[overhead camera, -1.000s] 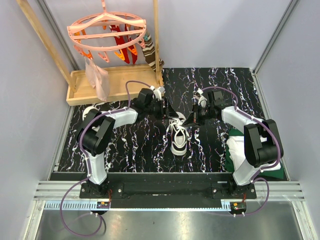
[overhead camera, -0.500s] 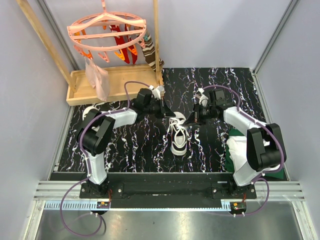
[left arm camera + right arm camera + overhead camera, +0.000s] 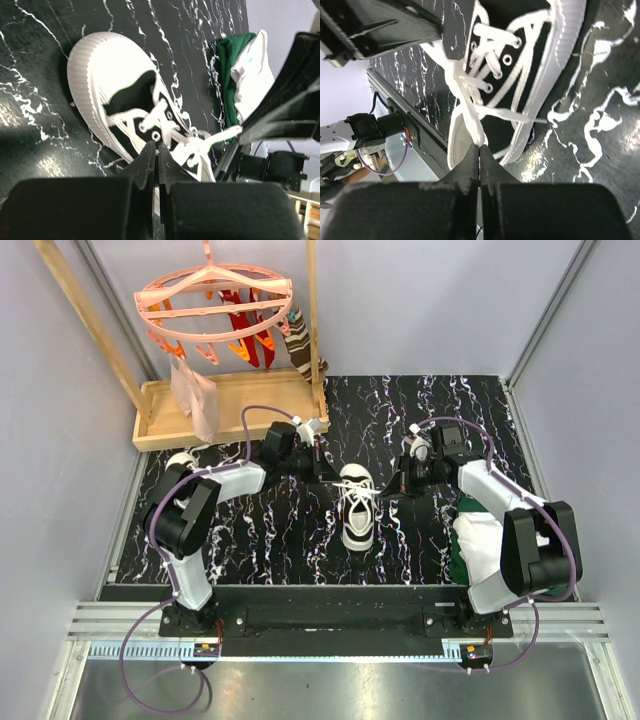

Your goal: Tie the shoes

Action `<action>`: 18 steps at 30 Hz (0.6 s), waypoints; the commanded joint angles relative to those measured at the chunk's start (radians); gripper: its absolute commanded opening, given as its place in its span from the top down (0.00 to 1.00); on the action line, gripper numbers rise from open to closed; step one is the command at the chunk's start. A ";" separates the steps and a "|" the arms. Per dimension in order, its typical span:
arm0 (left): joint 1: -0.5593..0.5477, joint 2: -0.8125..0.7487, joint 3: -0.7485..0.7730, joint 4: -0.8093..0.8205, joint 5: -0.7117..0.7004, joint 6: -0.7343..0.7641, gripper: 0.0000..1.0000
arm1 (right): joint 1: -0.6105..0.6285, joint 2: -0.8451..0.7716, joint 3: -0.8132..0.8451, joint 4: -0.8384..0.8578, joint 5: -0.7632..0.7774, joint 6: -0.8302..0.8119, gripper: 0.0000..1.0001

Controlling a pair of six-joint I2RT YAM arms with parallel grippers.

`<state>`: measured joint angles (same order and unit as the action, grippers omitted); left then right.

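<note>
One black sneaker (image 3: 357,510) with a white toe cap lies mid-table, its toe pointing away from the arm bases. My left gripper (image 3: 328,472) is at its toe end on the left, and my right gripper (image 3: 393,483) is on the right. In the left wrist view the left gripper (image 3: 156,147) is shut beside the eyelets of the shoe (image 3: 110,75), with a bit of white lace pinched at its tips. In the right wrist view the right gripper (image 3: 480,146) is shut on a loop of white lace (image 3: 469,112) rising from the shoe (image 3: 530,65).
A folded white-and-green cloth (image 3: 472,535) lies under the right arm. A wooden tray (image 3: 240,405) stands at the back left beneath a pink clip hanger (image 3: 215,300) holding a striped sock (image 3: 300,340). A white rounded object (image 3: 180,460) shows behind the left arm.
The left gripper has shut at the laces. Both grippers have drawn apart, the left leftward and the right rightward, and the lace now stretches across the shoe.
</note>
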<state>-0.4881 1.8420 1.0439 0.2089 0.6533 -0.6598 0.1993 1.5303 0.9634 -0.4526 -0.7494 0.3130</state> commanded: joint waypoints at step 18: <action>0.034 -0.073 -0.039 -0.029 -0.009 0.103 1.00 | -0.089 -0.045 -0.041 -0.093 0.094 -0.087 1.00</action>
<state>-0.4721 1.7939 1.0107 0.1692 0.6548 -0.5953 0.1318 1.4807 0.9283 -0.5209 -0.6968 0.2592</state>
